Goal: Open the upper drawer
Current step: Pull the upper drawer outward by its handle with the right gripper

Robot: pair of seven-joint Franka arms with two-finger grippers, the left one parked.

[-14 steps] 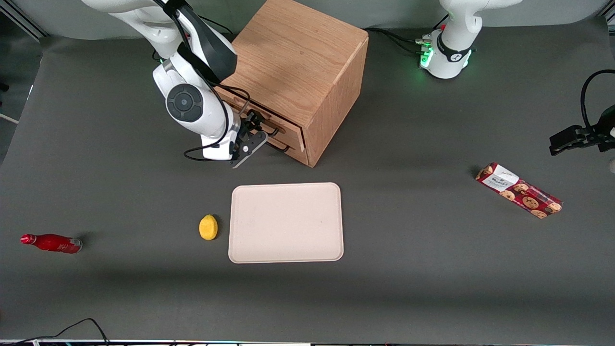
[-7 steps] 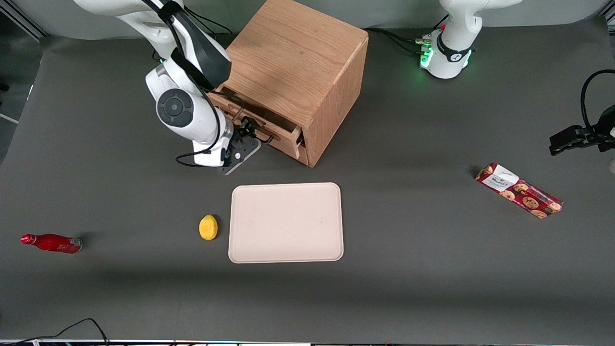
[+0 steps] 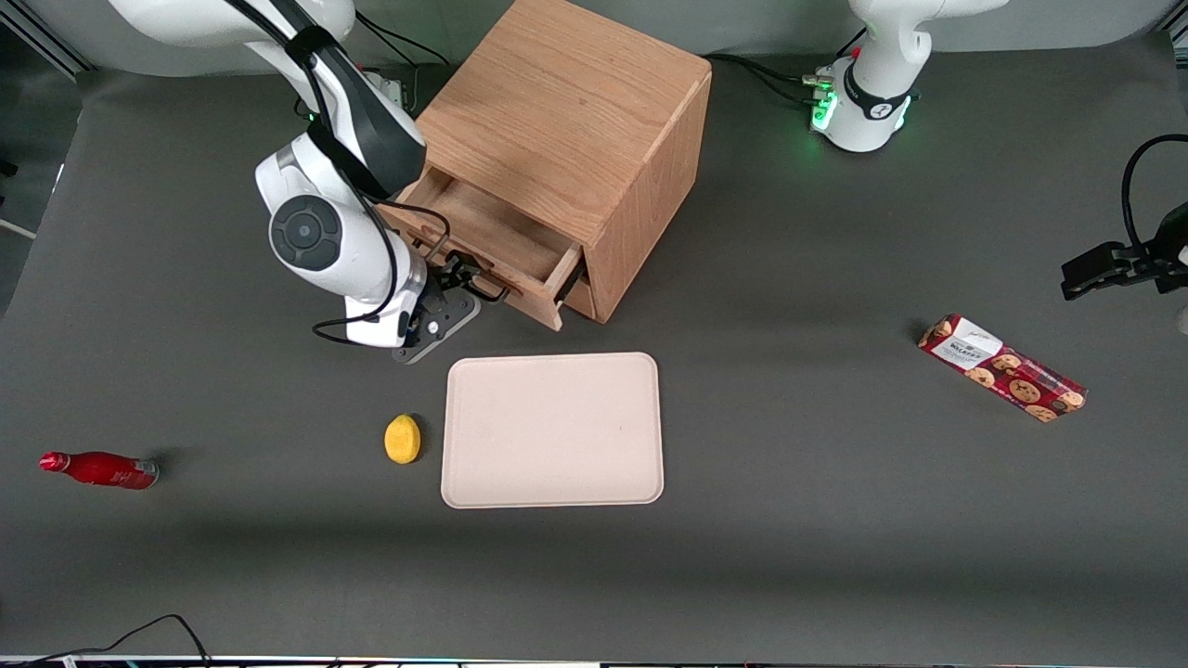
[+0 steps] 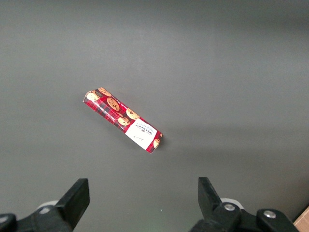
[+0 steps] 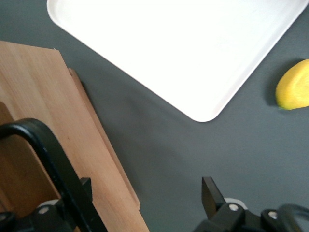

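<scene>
The upper drawer [image 3: 483,237] of the oak cabinet [image 3: 566,121] is pulled partway out, and its bare inside shows. My right gripper [image 3: 455,283] is at the drawer's front panel [image 5: 72,145]. Its fingers are spread wide apart. One finger [image 5: 85,189] lies against the thin black bar handle [image 5: 43,150]; the second finger [image 5: 208,189] hangs over bare table. Nothing is clamped between them. The lower drawer [image 3: 580,295] stays in, mostly hidden under the upper one.
A beige tray [image 3: 552,429] lies on the table just in front of the cabinet and also shows in the right wrist view [image 5: 183,43]. A lemon [image 3: 402,438] lies beside it. A red bottle [image 3: 100,469] lies toward the working arm's end, a cookie box [image 3: 1000,367] toward the parked arm's.
My gripper has drawn away from the cabinet toward the front camera, and the upper drawer has slid out with it, from nearly shut to partway open.
</scene>
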